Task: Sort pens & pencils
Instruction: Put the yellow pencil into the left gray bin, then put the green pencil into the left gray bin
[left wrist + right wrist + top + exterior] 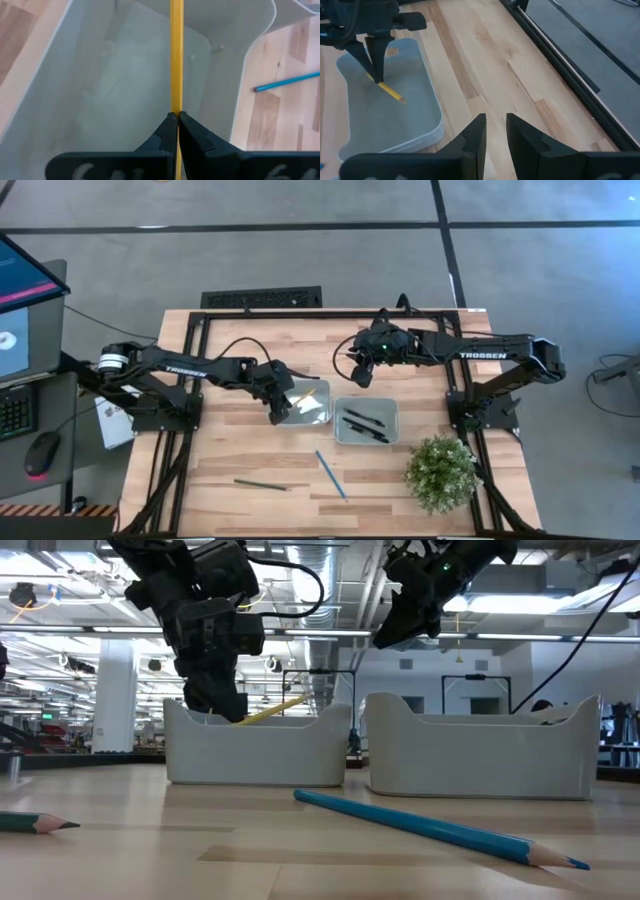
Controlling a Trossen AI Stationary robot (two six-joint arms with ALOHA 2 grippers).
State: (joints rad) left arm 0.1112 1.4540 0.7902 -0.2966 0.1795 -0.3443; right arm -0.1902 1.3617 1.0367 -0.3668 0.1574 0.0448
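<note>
1. Over the left tray (318, 412), the left claw (177, 117) was clenched on the yellow pencil (176, 55), pinching it near one end, the rest slanting up above the tray's rim.
2. The pencil looked light, stiff and smooth; a pinch near the middle would likely tilt less than this end grip.
3. Above the worktop (250, 360), behind the trays, the right claw (495, 125) hung slightly parted, holding nothing.
4. I counted three pencils: the yellow one, a blue one (331, 474) and a dark green one (262, 484), both loose on the worktop in front of the trays.
5. The pens (366, 426) lay in the right tray (343, 436); two showed clearly, a third I could not confirm.
</note>
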